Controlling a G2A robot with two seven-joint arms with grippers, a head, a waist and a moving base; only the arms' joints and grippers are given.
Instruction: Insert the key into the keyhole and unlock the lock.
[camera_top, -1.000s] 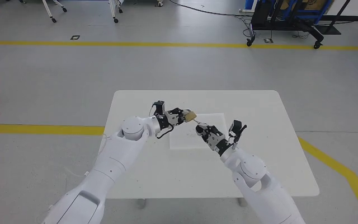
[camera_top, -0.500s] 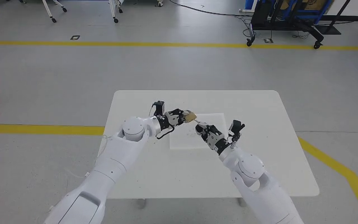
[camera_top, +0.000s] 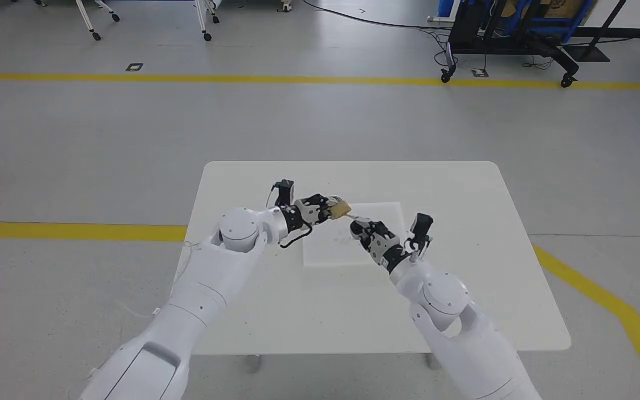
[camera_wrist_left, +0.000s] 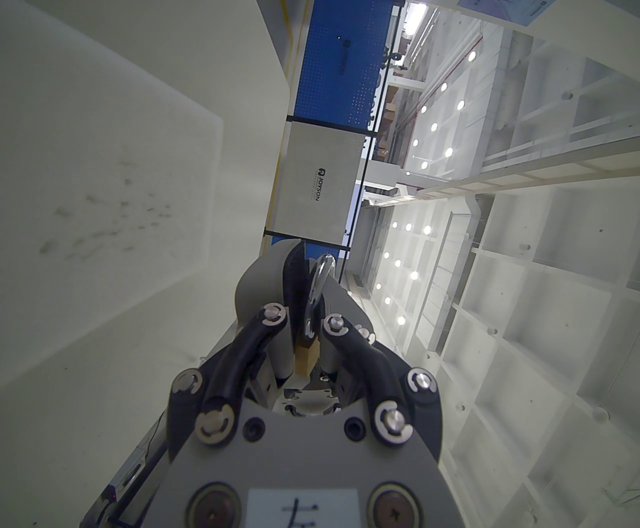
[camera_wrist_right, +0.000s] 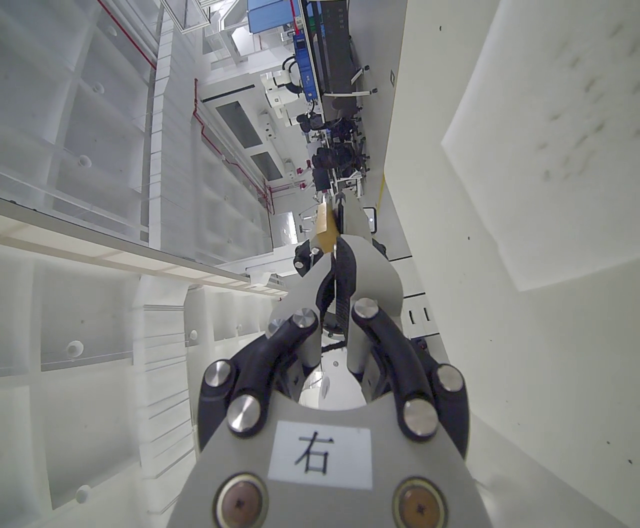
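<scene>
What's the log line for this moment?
left fingers: shut on lock | right fingers: shut, tips near lock | key insertion: cannot tell

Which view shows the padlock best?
Left wrist view: the padlock, shackle and brass body, sits close in the left hand. Top view: a small brass speck. Right wrist view: a brass edge.

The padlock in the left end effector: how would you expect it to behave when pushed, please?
The padlock looks rigid: brass body, steel shackle. It is probably heavy for its size. Pinched flat in the left end effector, it may pivot or slip if pushed off-centre.
</scene>
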